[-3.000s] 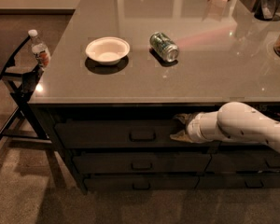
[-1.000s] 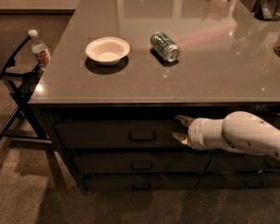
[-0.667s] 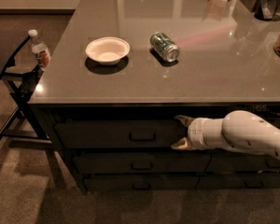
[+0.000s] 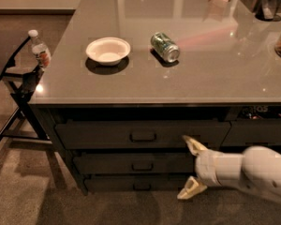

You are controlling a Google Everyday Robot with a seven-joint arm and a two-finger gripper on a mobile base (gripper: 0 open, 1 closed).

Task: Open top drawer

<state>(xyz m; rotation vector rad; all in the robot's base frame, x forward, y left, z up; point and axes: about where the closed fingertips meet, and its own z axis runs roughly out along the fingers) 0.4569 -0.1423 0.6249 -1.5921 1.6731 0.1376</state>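
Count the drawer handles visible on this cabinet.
3, stacked in one column: top drawer's handle, middle handle, bottom handle. The open gripper, right of them, and its arm may hide others.

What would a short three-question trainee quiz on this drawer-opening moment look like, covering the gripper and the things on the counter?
1. True or false: the gripper has shut its jaws on the handle of the top drawer.
2. What lies on its side on the countertop? A) a green can B) a water bottle C) a mug
3. Fill in: in the camera view, the white bowl stands to the ___ of the can.

Key
1. False: the jaws are open, and the gripper sits to the right of the handle, in front of the drawer fronts.
2. A
3. left
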